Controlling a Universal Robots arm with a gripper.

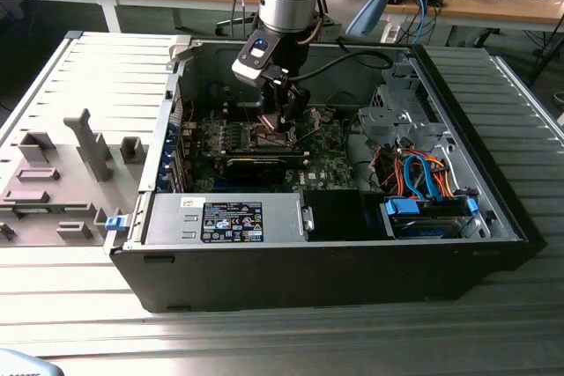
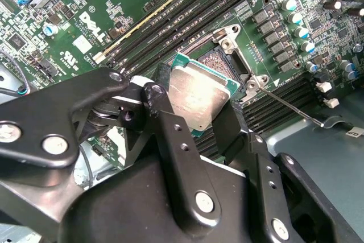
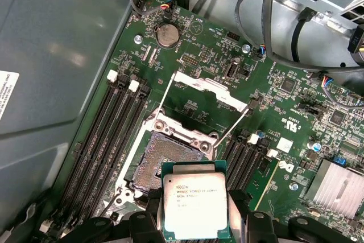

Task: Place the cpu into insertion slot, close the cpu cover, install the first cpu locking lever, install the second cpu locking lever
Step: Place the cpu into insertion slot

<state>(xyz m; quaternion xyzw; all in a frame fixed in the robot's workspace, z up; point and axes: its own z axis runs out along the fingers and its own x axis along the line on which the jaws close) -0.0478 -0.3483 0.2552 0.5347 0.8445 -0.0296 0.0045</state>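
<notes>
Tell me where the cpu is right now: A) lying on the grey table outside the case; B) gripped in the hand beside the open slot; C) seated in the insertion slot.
B: the hand clamps the cpu, and the insertion slot lies bare with the cpu cover raised.

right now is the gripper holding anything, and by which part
The gripper holds the cpu by two opposite edges, pinched between its fingers, close to the insertion slot.
</notes>
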